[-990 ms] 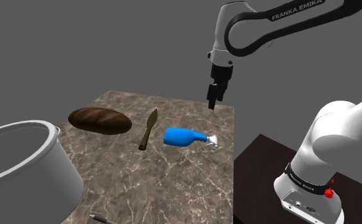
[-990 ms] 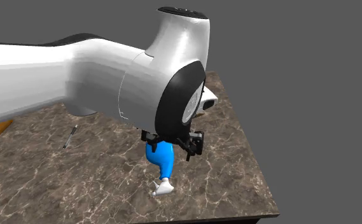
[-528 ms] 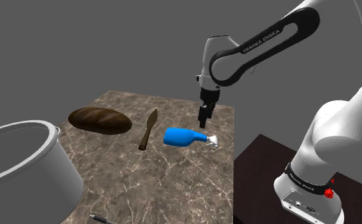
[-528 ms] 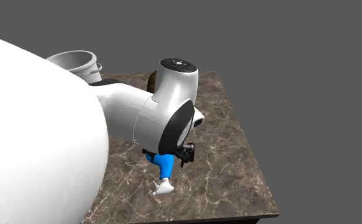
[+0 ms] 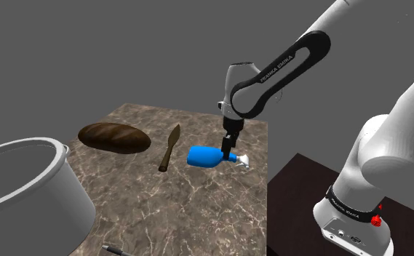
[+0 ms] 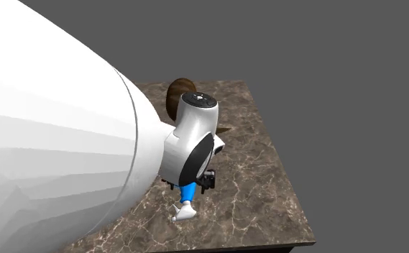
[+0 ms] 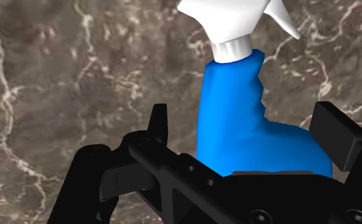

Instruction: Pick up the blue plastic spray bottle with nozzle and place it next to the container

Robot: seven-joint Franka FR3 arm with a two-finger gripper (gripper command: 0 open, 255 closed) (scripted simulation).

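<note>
A blue spray bottle [image 5: 207,156] with a white nozzle [image 5: 243,161] lies on its side on the brown marble table [image 5: 190,204], nozzle towards the shoulder view's right. My black gripper [image 5: 229,149] hangs straight down just over the bottle's neck end. In the wrist view the gripper [image 7: 246,130] is open, with the blue bottle [image 7: 236,121] between the fingers [image 7: 158,124] and neither pad pressed on it. The white nozzle [image 7: 236,22] points away beyond the fingertips. The container, a large white pot [image 5: 23,189], stands at the shoulder view's lower left.
A dark brown loaf [image 5: 114,137] and a brown knife [image 5: 169,147] lie on the table between the bottle and the pot. A thin dark pen-like thing [image 5: 114,251] lies near the front edge. The arm hides much of the second exterior view, where the bottle [image 6: 188,191] peeks out below it.
The arm has come down and towards the shoulder view's left, bringing the gripper from high above the table to just over the bottle. The bottle has not moved.
</note>
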